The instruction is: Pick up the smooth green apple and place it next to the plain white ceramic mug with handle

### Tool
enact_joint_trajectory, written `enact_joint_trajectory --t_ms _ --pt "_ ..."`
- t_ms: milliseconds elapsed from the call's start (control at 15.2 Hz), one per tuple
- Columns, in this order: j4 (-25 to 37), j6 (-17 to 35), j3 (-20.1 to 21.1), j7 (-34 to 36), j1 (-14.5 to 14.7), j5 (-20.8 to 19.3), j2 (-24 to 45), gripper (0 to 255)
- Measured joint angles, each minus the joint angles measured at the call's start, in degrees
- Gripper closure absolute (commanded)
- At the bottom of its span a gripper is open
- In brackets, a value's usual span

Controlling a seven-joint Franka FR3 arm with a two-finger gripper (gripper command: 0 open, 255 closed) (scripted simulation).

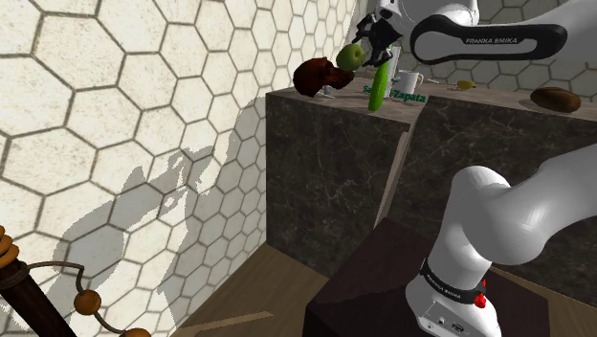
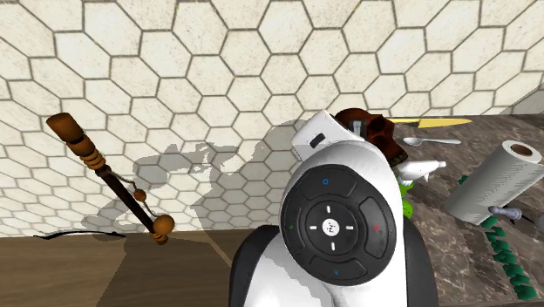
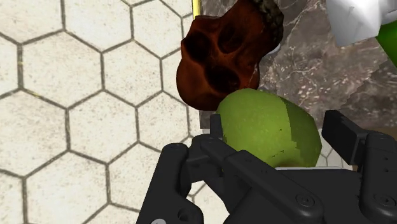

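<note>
Plainly green, smooth-skinned apple (image 3: 268,127), slightly faceted

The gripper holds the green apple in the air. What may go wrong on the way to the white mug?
1. In the shoulder view the green cucumber stands between the green apple and the white mug; the gripper may knock it over.
2. The apple hangs close to the dark red skull-shaped object near the counter's edge; if it slips, it might bounce to the floor.
</note>
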Motion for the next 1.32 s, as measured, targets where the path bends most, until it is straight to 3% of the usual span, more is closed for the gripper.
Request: enact_joint_trajectory --t_ms 528,1320 --pt "6.1 -4.6 0.7 -2.8 2.2 2.9 0.9 255" --pt "16.9 -5.1 -16.0 -19.9 9.1 5.4 -0.7 255"
